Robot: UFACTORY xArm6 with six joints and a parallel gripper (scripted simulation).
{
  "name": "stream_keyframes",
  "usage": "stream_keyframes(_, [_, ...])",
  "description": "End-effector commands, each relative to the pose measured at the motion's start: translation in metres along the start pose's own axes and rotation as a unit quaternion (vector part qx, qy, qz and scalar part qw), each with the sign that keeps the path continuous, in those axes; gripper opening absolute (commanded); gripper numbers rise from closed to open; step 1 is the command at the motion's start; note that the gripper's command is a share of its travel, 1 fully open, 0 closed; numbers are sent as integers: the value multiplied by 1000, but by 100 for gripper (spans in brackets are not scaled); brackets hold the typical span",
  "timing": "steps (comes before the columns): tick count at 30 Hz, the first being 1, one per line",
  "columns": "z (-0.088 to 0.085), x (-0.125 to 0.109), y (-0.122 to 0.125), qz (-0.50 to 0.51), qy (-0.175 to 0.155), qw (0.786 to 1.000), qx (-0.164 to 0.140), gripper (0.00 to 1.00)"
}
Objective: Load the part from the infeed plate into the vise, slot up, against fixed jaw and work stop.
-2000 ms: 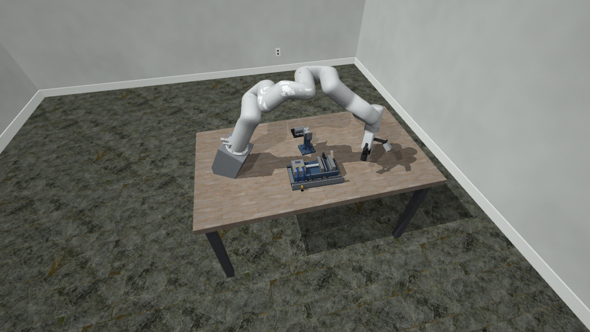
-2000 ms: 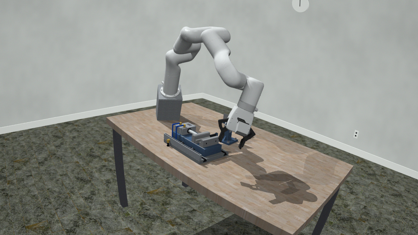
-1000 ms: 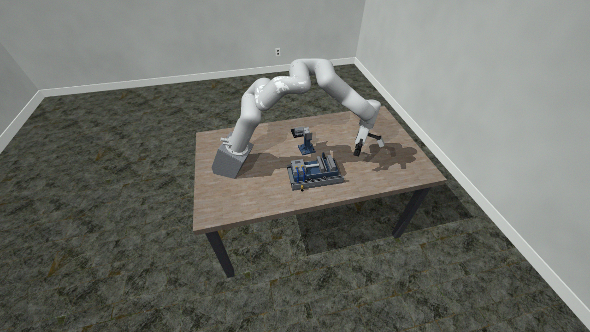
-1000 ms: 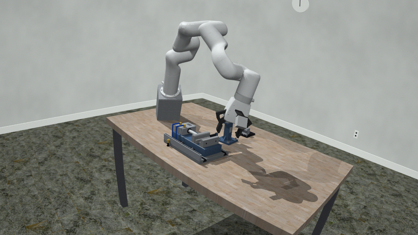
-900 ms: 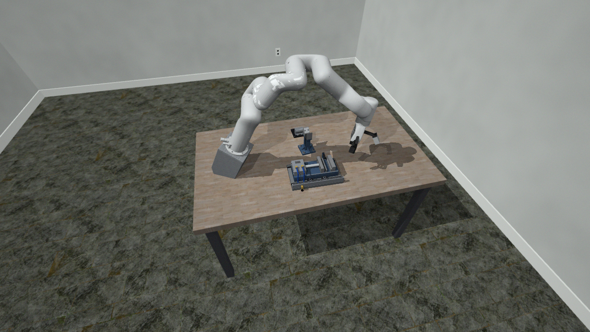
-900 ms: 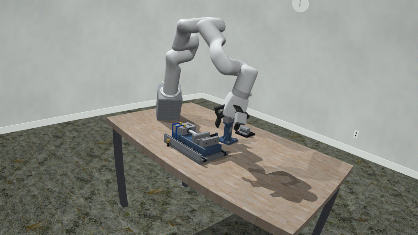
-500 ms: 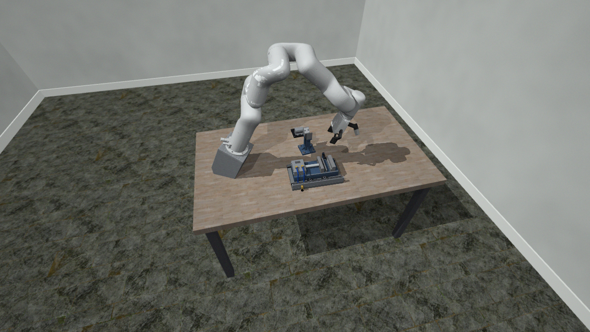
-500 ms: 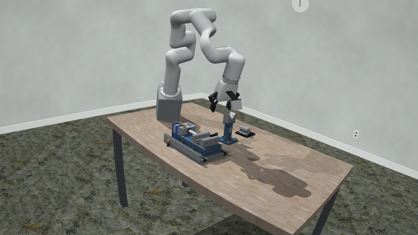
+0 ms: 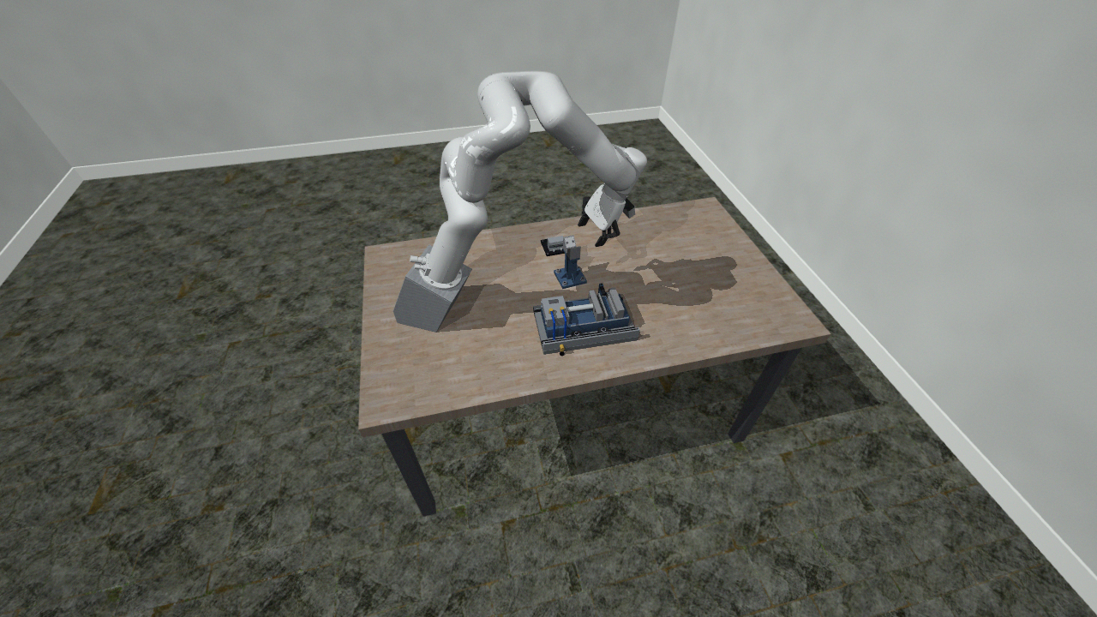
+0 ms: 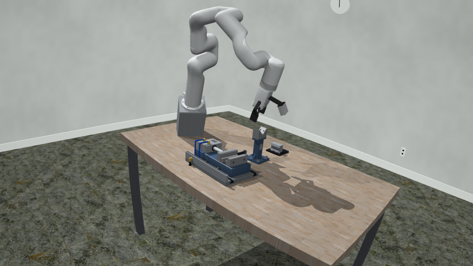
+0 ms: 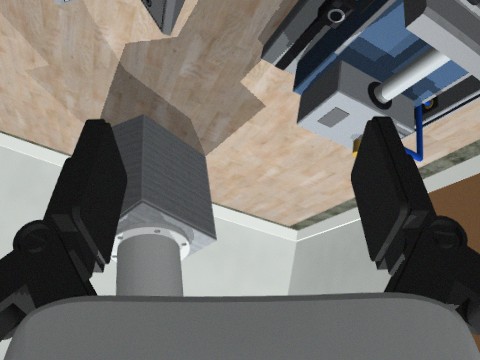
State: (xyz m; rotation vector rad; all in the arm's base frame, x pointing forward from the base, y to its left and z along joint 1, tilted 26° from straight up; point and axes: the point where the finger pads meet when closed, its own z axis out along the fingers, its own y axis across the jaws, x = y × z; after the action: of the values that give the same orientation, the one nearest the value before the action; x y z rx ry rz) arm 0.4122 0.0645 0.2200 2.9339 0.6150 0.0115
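The part (image 9: 554,243) is a small grey block lying on the black infeed plate (image 10: 277,153) at the far side of the table; it also shows in the exterior view (image 10: 277,146). My gripper (image 9: 606,227) (image 10: 258,111) hangs in the air above the table, to the right of the part and higher than the V-block; it is open and empty. In the wrist view the two black fingers stand wide apart (image 11: 240,187) with nothing between them. The blue vise (image 9: 586,310) sits near the table's front with its jaws open (image 10: 233,158); part of it shows in the wrist view (image 11: 387,40).
The arm's grey base pedestal (image 9: 429,299) stands at the table's left.
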Motion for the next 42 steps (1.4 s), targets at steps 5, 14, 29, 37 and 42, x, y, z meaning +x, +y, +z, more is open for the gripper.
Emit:
stream_keyframes(5, [10, 28, -52, -160, 14, 985, -56, 100])
stream_keyframes(14, [21, 48, -122, -336, 32, 935, -111, 100])
stream_keyframes(29, [34, 53, -231, -553, 60, 813, -173, 100])
stream_keyframes(37, [35, 53, -234, -559, 61, 808, -175, 89])
stream_keyframes(42, [35, 53, -234, -559, 61, 808, -175, 89])
